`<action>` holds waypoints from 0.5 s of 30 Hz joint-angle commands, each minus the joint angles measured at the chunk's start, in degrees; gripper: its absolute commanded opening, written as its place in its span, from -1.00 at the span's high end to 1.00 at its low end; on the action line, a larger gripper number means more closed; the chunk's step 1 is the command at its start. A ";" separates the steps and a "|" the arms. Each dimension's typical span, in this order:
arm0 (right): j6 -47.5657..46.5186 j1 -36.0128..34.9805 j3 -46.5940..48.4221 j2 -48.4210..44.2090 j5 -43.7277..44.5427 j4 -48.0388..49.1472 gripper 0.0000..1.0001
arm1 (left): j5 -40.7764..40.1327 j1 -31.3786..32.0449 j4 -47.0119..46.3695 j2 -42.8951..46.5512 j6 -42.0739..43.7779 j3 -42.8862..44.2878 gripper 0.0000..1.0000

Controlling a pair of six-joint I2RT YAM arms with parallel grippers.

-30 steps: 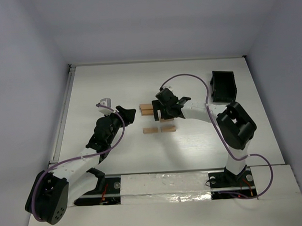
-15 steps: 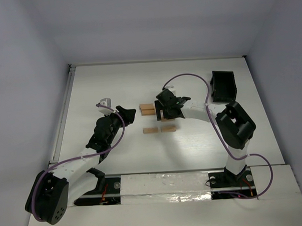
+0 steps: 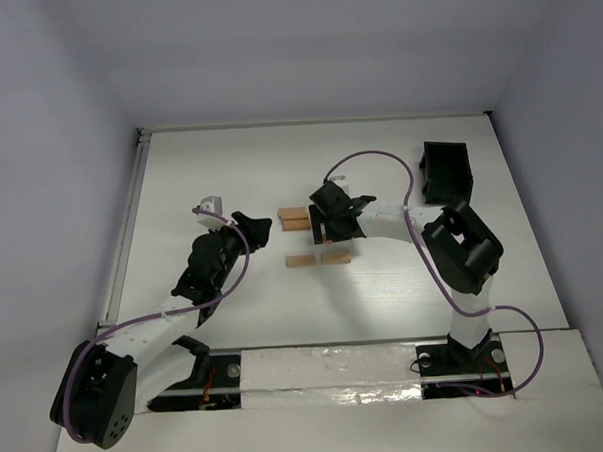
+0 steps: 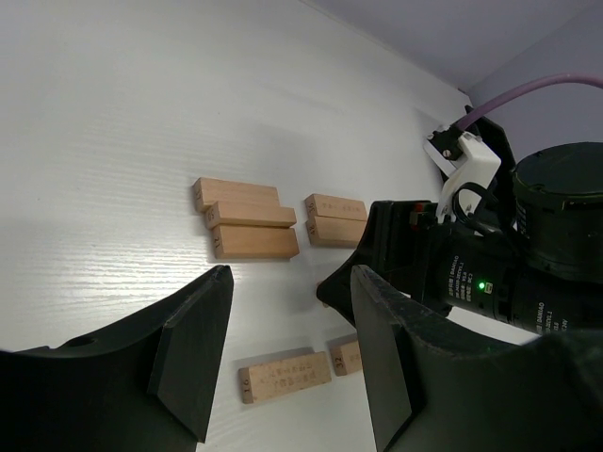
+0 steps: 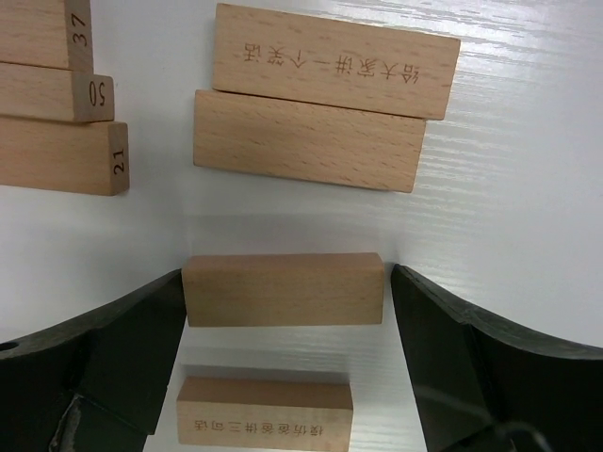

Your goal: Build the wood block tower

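Several light-tan wood blocks lie mid-table. Three lie side by side [image 3: 293, 219] [image 4: 243, 221] [image 5: 57, 94]. A pair lies next to them [image 4: 334, 218] [image 5: 316, 99]. Two loose blocks lie nearer [image 3: 300, 261] [image 3: 335, 257]; both show in the left wrist view [image 4: 283, 375]. My right gripper [image 3: 327, 232] [image 5: 284, 292] is open around one block [image 5: 284, 289], fingers at its two ends, just short of the pair. Another block [image 5: 264, 411] lies below it. My left gripper [image 3: 256, 228] [image 4: 287, 363] is open and empty, left of the blocks.
A small black plastic box [image 3: 446, 172] stands at the back right. The right arm's body [image 4: 490, 264] fills the space right of the blocks in the left wrist view. A rail [image 3: 126, 224] runs along the table's left edge.
My right gripper has shifted slightly right and down toward the table. The left arm has not moved.
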State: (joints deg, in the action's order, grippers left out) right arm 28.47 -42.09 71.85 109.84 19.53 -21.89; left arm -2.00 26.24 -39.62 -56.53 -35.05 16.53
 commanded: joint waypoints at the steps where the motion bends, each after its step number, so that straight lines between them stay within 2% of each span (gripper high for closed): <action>1: 0.45 -0.28 1.62 0.11 1.65 1.15 -0.80 | 0.42 -0.22 -2.84 -0.16 0.24 2.80 0.00; 7: 1.32 -0.28 0.75 -0.24 1.48 1.06 -0.68 | 0.59 -0.22 -2.92 -0.42 0.16 2.80 0.00; 15: 3.43 -0.28 -2.07 -2.09 0.16 1.59 -0.65 | 0.95 -0.22 -3.10 -0.42 -0.02 2.71 0.00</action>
State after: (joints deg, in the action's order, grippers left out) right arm 29.95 -42.09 71.24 109.60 19.92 -21.30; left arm -1.89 26.24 -39.64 -57.17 -35.05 16.53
